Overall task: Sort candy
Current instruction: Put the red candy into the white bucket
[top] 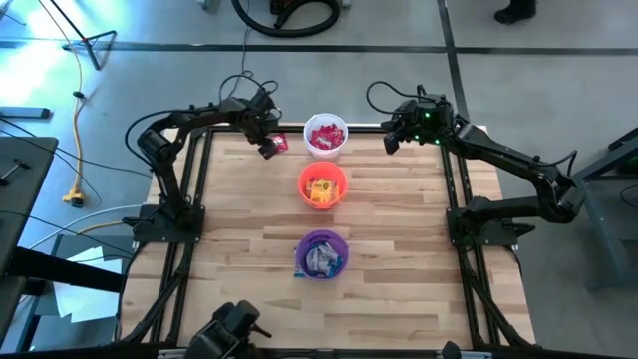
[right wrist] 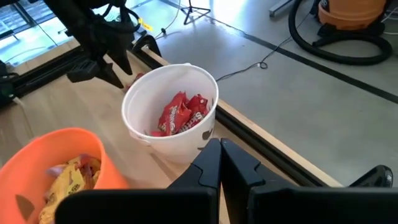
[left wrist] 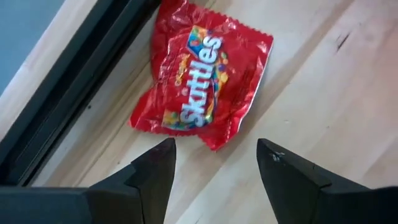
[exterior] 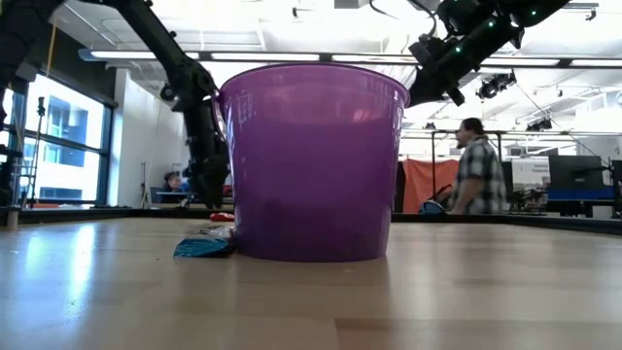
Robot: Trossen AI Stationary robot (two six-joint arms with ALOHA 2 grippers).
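A red Skittles candy packet (left wrist: 202, 78) lies flat on the wooden table near its far left edge, also seen as a red spot (top: 279, 144) in the high view. My left gripper (left wrist: 214, 163) (top: 267, 148) hovers open just above it, fingers short of the wrapper. The white cup (top: 326, 135) holds red packets (right wrist: 180, 114), the orange cup (top: 323, 185) yellow ones, the purple cup (top: 321, 253) blue-white ones. A blue-white candy (exterior: 204, 247) lies on the table beside the purple cup (exterior: 313, 165). My right gripper (right wrist: 220, 163) (top: 391, 143) is shut, raised right of the white cup.
The black frame rail (left wrist: 68, 87) runs along the table's far edge close to the red packet. The three cups stand in a line down the table's middle. A person (exterior: 476, 170) stands in the room beyond the table. Bare wood lies on both sides of the cups.
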